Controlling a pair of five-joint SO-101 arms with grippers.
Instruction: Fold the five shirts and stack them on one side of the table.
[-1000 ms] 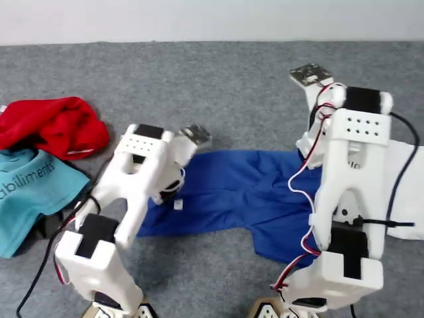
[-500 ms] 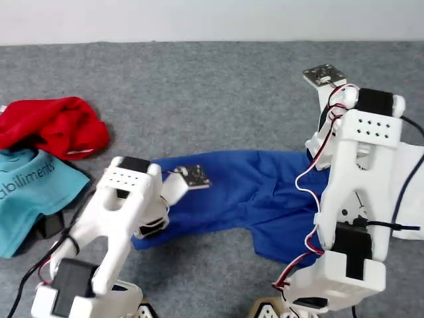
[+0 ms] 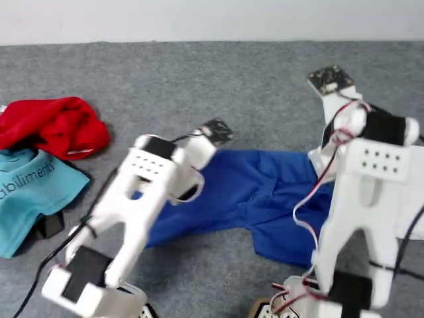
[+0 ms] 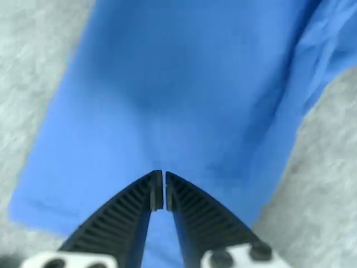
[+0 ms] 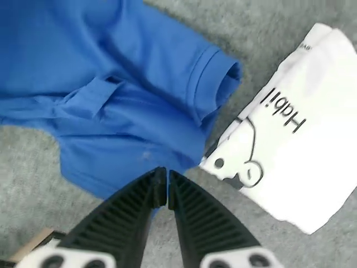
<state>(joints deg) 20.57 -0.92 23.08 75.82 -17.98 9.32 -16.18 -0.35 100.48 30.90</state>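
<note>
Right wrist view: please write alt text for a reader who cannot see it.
A crumpled blue shirt lies on a grey surface, with a white printed shirt beside its sleeve. The right claw, shut, hangs over the blue shirt's edge.

Bright, even light; a soft shadow (faint, loose-edged) darkens the blue shirt (image 4: 184,84) just beyond the tips of the left gripper (image 4: 159,191).

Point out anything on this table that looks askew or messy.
The blue shirt lies spread but creased and crooked, one edge meeting the white shirt. The red shirt sits bunched in a heap beside the teal shirt. Nothing looks damaged.
</note>
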